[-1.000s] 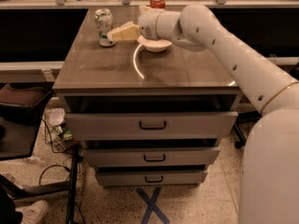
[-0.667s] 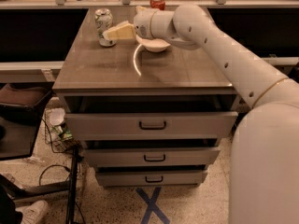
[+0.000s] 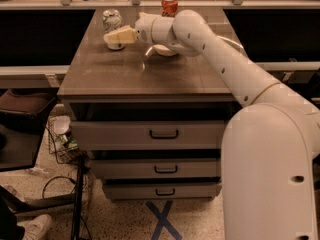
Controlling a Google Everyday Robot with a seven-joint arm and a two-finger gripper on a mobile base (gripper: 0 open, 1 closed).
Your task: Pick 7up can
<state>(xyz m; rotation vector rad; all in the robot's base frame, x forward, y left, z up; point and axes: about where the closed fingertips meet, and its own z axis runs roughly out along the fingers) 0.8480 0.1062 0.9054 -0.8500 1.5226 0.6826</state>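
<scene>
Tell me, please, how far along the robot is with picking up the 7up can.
Under way: the approach; the gripper is right at the 7up can, near the far left corner of the table. Left: the grasp and the lift, as the can stands on the table.

Smooth plastic hand (image 3: 108, 37) at shiny metal 7up can (image 3: 112, 20), tabletop (image 3: 125, 74) w/ matt wood grain.
</scene>
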